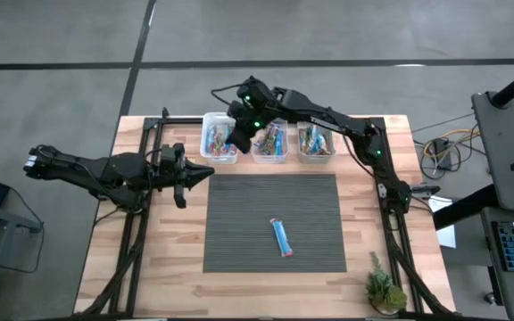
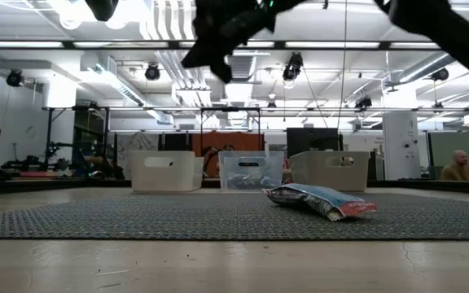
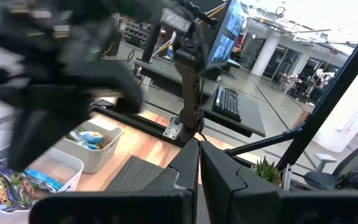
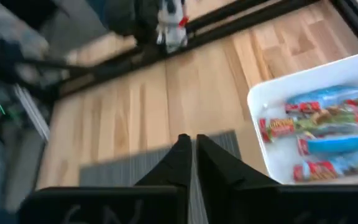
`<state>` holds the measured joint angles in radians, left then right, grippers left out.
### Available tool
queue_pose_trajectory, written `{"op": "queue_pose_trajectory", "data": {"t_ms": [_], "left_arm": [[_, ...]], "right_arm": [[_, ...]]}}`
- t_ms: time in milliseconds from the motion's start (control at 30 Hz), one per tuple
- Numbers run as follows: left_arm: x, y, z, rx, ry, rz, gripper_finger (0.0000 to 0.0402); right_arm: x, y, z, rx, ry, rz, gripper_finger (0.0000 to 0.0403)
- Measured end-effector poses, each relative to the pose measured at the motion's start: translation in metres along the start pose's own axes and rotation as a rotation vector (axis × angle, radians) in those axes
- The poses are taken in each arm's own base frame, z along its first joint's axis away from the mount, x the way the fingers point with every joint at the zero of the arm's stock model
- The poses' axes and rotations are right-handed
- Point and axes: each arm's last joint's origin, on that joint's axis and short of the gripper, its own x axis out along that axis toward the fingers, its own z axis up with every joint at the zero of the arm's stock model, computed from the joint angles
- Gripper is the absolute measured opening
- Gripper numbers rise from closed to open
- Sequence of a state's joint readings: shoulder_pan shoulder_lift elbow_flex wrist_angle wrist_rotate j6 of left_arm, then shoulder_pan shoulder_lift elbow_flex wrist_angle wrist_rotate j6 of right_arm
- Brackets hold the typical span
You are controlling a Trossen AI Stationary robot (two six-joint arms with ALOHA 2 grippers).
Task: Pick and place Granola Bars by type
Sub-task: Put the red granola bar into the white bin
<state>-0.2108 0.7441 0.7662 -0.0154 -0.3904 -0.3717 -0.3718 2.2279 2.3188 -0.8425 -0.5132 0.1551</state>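
Note:
One blue granola bar with a red end (image 1: 280, 236) lies flat on the grey mat, alone; the low view shows it (image 2: 320, 201) in front of the bins. More bars fill three small bins at the mat's far edge: left (image 1: 219, 139), middle (image 1: 269, 143), right (image 1: 315, 141). My right gripper (image 1: 239, 134) hovers above the left bin's right side, shut and empty; its wrist view shows the shut fingers (image 4: 191, 149) beside that bin of bars (image 4: 316, 134). My left gripper (image 1: 186, 174) waits at the mat's left edge, shut (image 3: 199, 155), holding nothing.
A grey ribbed mat (image 1: 239, 214) covers the middle of the wooden table (image 1: 150, 259). A small potted plant (image 1: 384, 287) stands at the near right corner. Black frame rails (image 1: 145, 143) run along the table's left and right sides. A person (image 2: 460, 165) sits far behind.

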Motion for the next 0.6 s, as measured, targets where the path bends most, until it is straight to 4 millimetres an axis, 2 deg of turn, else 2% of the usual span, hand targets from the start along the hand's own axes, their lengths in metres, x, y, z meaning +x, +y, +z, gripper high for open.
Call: {"op": "queue_pose_trajectory", "data": {"t_ms": [167, 333, 467, 600], "left_arm": [[0.0, 0.0, 0.0, 0.002, 0.0, 0.0, 0.0], [0.001, 0.0, 0.0, 0.0, 0.001, 0.0, 0.0], [0.001, 0.0, -0.001, -0.005, 0.003, 0.001, 0.0], [0.001, 0.0, 0.0, -0.03, 0.0, 0.0, 0.0005]], "right_arm": [[-0.033, 0.043, -0.009, -0.12, 0.071, -0.133, 0.0009], [-0.078, 0.1, -0.018, -0.213, 0.047, -0.134, 0.0009], [-0.111, 0.14, -0.031, -0.275, 0.002, -0.134, 0.0009], [-0.148, 0.171, -0.051, -0.298, -0.049, -0.168, 0.0009]]}}
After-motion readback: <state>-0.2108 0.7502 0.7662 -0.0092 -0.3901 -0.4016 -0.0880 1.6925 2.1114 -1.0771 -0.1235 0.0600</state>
